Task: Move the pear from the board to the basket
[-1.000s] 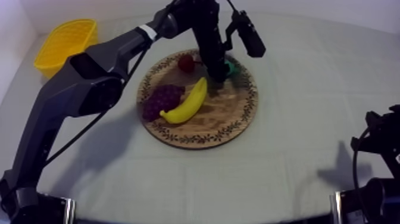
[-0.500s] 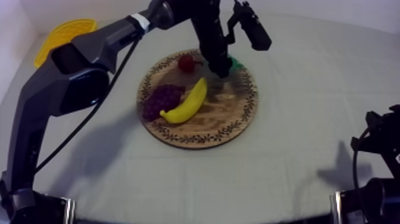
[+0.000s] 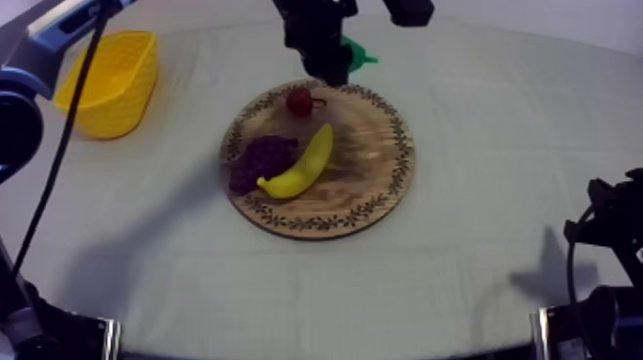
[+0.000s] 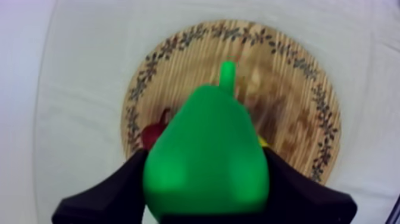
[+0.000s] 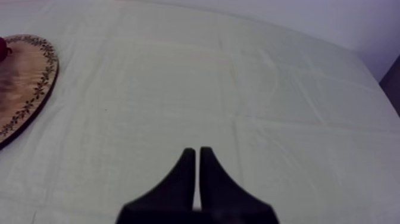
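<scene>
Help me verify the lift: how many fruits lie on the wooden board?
3: small red fruit at the board's far rim, grapes at left, banana beside them. The pear hangs gripped above.

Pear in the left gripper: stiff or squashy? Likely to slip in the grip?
Probably stiff: the pear shows no dent where the left gripper clamps it. Its smooth, rounded sides taper toward the stem, so it might slip or pivot in the grip.
</scene>
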### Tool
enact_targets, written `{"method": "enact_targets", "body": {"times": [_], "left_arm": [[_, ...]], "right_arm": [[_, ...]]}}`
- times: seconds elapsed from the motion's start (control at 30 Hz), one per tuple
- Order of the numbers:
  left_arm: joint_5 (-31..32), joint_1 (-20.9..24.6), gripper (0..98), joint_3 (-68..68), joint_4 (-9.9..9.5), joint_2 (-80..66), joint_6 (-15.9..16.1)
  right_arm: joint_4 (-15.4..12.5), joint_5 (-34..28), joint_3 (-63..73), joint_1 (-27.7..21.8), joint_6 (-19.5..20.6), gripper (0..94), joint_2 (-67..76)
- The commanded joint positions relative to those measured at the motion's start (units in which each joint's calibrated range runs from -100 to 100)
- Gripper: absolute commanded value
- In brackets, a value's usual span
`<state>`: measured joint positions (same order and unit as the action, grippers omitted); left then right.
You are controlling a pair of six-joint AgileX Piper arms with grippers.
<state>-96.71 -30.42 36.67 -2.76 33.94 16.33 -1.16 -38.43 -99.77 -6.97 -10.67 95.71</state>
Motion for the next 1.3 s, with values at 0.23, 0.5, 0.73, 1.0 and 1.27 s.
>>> {"method": "enact_targets", "body": {"times": [0.23,0.5,0.73,1.0,1.27], "left_arm": [[0.71,11.07,43.3,-9.37,-0.59,-7.75,1.47],[1.54,23.76,43.6,-10.98,-0.73,-7.62,3.43],[2.35,32.11,43.7,-7.75,-0.76,-4.42,4.09],[3.52,36.0,47.0,-7.36,-0.93,-2.35,3.56],[5.87,37.29,59.4,-11.23,0.47,-0.92,2.12]], "right_arm": [[0.01,-0.04,-0.01,0.0,0.04,0.4,0.05],[0.01,-0.04,-0.01,0.0,0.04,0.4,0.05],[0.01,-0.04,-0.01,0.0,0.04,0.4,0.05],[0.01,-0.04,-0.01,0.0,0.04,0.4,0.05],[0.01,-0.04,-0.01,0.0,0.04,0.4,0.05]]}}
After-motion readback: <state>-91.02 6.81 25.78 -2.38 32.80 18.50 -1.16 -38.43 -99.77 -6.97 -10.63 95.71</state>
